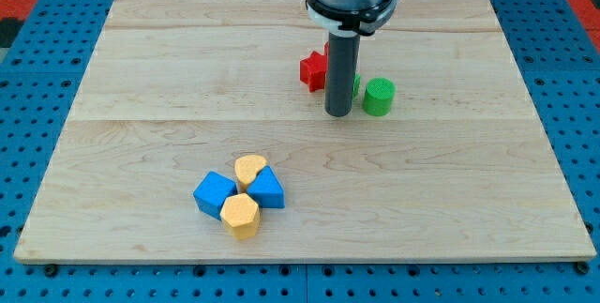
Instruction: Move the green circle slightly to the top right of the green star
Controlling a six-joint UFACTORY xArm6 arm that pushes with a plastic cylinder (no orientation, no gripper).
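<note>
So here's where things stand. My tip [338, 113] sits on the table [141, 78] in the upper middle of the frame, and the green circle [379, 97] is just to its right, very close, maybe a sliver of wood showing between them. That's the relation everything hangs on: the circle lies to the right of my tip and a touch higher in the frame.

The green star [355, 85] is mostly hidden behind the rod; only a thin green edge peeks out on the rod's right side, so I can't really make out its shape or exactly where its centre is. From that sliver, the circle looks to be right of the star and a bit lower, not yet up and to the right. A red block [312, 70] pokes out on the rod's left.

There's no gripper on this arm, just the rod, so nothing is held.

My guess is the tip needs to get under the circle and nudge it toward the top of the frame.

Down in the lower left there's a cluster of two blue blocks [215, 193] and two yellow blocks [240, 216], well away from all this.
</note>
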